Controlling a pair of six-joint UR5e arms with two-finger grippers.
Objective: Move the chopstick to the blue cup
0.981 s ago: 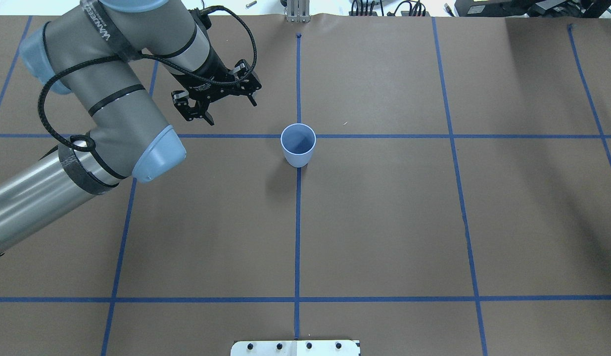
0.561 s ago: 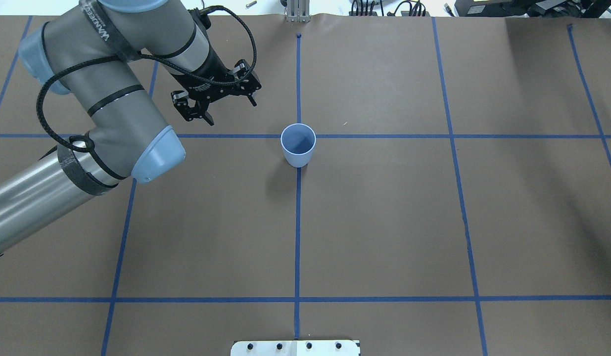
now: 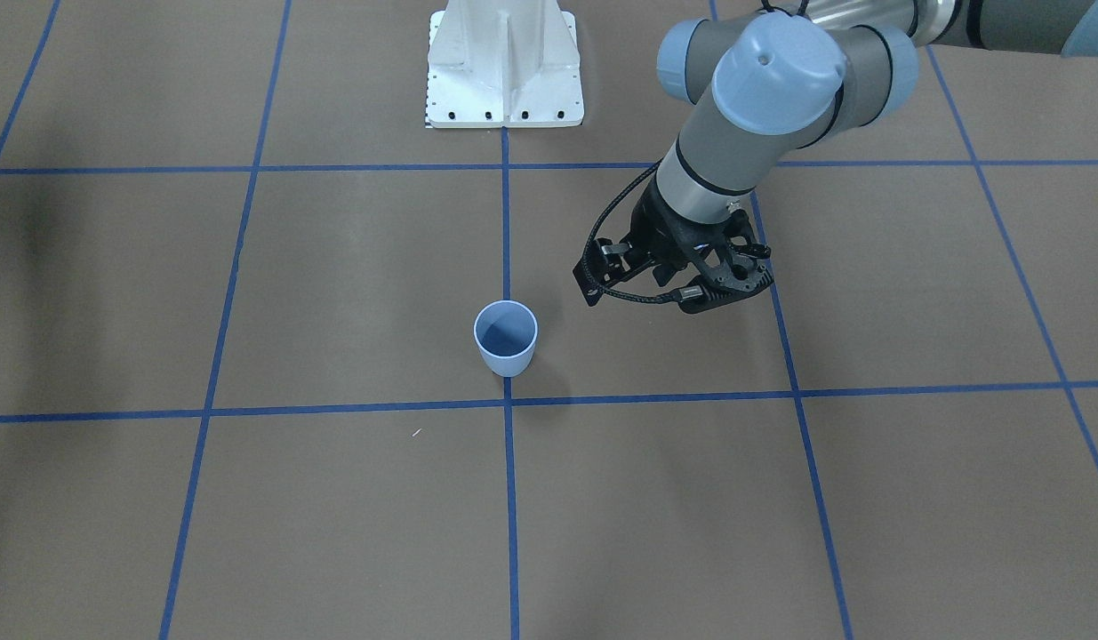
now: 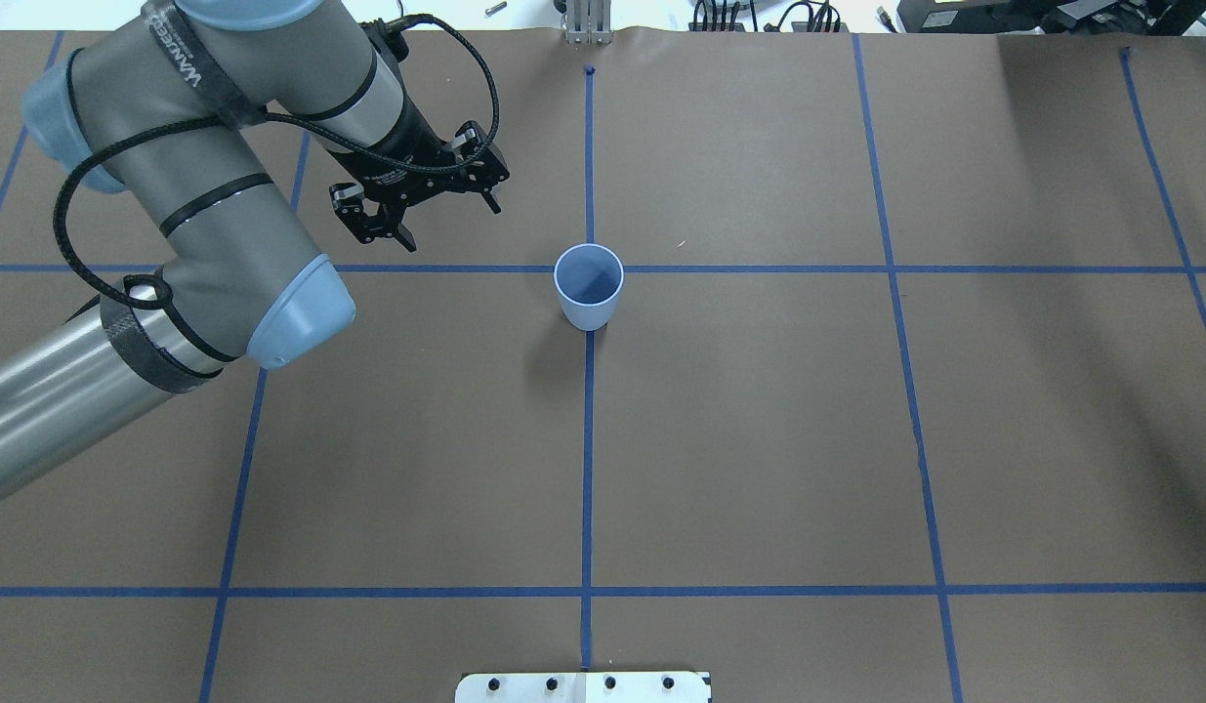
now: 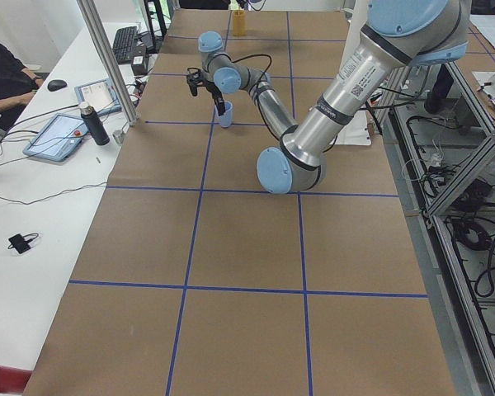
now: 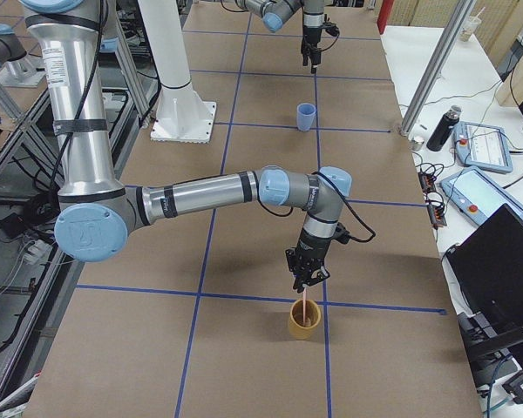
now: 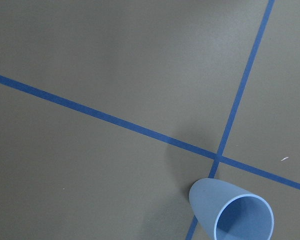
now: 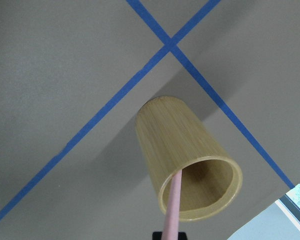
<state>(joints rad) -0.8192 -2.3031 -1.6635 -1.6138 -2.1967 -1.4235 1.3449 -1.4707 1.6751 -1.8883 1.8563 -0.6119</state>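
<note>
Jaws of the left gripper (image 4: 449,223) are standing apart and holding nothing. It is hovering over the brown paper (image 4: 759,439), near the blue cup (image 4: 589,288) but off to one side, not above the mouth. The blue cup is standing upright on a tape crossing (image 4: 589,268), with nothing showing inside. It is looking light and narrow-based, so I am judging that a sideways brush from this empty gripper, or from a stick arriving at a slant, is likely to tip or slide it.

Far over at the robot's right end, the chopstick (image 8: 173,202) is sitting in a tan cup (image 8: 182,150), well apart from the blue cup and crossing the rim nearest the wrist camera. The right gripper (image 6: 306,280) is hanging directly above that cup at the stick's upper end. Its jaws are nearly closed around the stick.

Worries going forward:
- The stick is very thin, so a weak or off-centre pinch is risking a slip or swivel over the long carry.
- Lifting at an angle is risking dragging the tan cup over by its rim.
- A swivelled stick is risking striking the blue rim instead of entering.
- With the left gripper waiting close by, the two arms are risking crowding each other at the drop
</note>
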